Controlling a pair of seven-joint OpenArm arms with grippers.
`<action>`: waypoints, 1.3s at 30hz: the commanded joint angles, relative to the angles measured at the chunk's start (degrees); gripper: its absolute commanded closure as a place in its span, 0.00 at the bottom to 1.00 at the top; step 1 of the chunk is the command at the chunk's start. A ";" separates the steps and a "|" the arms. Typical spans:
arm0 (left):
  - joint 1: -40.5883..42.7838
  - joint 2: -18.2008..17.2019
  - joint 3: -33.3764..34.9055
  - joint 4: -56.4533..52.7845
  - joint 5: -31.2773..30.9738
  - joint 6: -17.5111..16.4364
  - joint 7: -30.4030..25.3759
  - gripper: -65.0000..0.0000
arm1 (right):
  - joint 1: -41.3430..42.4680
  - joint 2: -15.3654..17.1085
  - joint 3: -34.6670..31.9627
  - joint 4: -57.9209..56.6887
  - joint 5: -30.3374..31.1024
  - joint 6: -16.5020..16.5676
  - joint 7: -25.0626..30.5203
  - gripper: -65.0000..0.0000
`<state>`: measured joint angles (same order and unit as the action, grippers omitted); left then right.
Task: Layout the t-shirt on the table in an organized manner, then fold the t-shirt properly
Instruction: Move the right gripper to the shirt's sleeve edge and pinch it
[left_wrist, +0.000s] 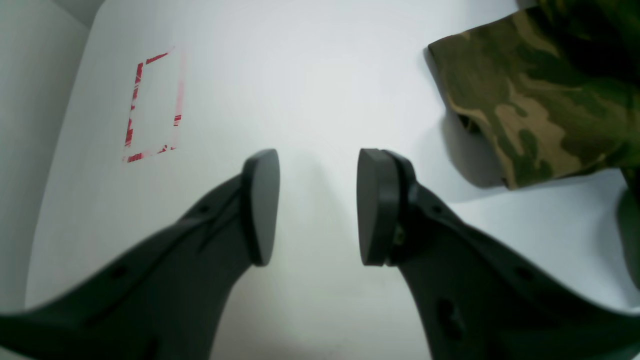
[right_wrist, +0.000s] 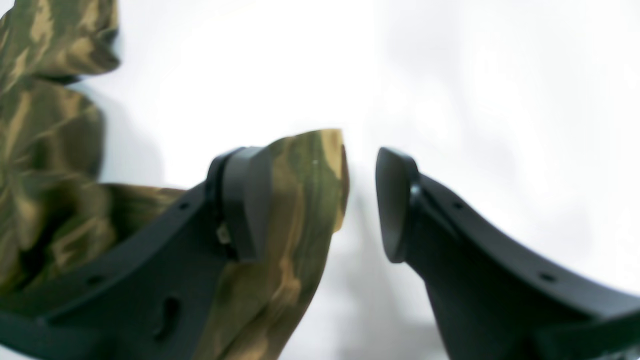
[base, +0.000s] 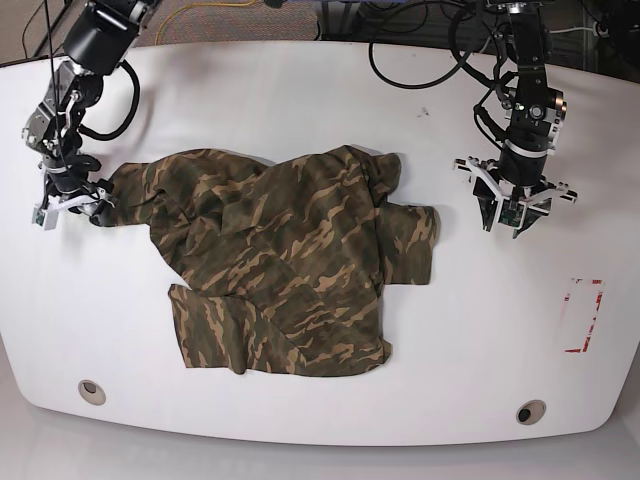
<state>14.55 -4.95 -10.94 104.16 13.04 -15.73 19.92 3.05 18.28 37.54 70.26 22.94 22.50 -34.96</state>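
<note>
The right wrist view is blurred; the t-shirt (base: 285, 265) lies rumpled mid-surface (base: 300, 90). Right gripper (base: 68, 195) jaws apart at its 9 o'clock sleeve; left gripper (left_wrist: 317, 205) jaws apart, empty. Tape mark (base: 583, 315) at 3 o'clock.

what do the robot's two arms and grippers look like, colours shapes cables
Both arms are black with loose black cables looping along them. The left gripper has two matte dark grey fingers, curved and widening toward the base, each ending in a flat, rounded pad; small round holes dot their sides. The right gripper looks the same. In the base view both wrists carry white bracket pieces.
</note>
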 joint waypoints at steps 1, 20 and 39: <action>-0.52 -0.28 -0.09 1.20 -0.25 0.30 -1.51 0.64 | 1.21 1.45 0.31 0.20 0.84 1.01 1.25 0.51; -0.52 -0.28 -0.09 1.12 -0.25 0.30 -1.51 0.64 | 0.78 -3.73 -0.13 0.20 0.40 2.77 1.25 0.51; -0.52 -0.28 -0.09 0.94 -0.25 0.30 -1.51 0.64 | 0.78 -3.56 -0.13 0.20 0.40 2.77 1.25 0.89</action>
<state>14.57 -4.97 -10.94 104.14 13.02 -15.73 19.92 3.01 13.80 37.28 69.63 22.74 24.93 -34.70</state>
